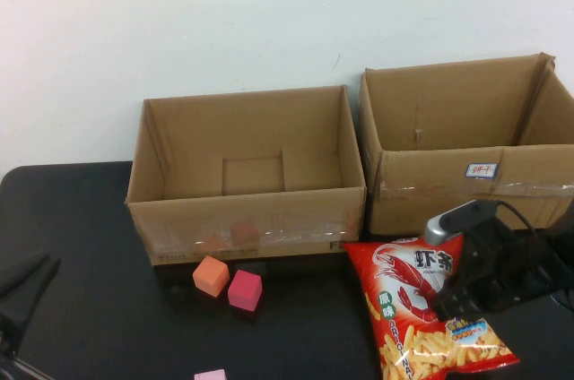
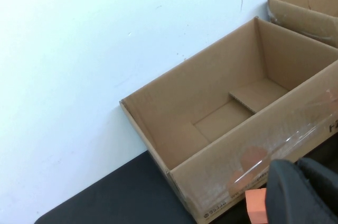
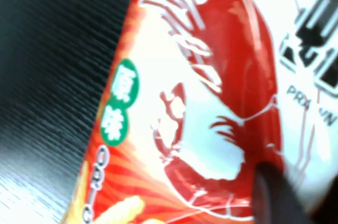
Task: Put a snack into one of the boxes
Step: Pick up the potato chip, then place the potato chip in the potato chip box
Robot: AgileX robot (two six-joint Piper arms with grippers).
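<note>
A red shrimp-chip snack bag lies on the black table in front of the right one of two open, empty cardboard boxes, the left box and the right box. My right gripper is on the bag's right side, closing on it. In the right wrist view the bag fills the frame, with one dark finger lying on it. My left gripper is parked at the table's front left, shut and empty. It shows in the left wrist view, facing the left box.
An orange cube and a magenta cube sit just in front of the left box. A pink block lies at the front edge. The orange cube and a corner of the right box show in the left wrist view. A white wall stands behind the boxes.
</note>
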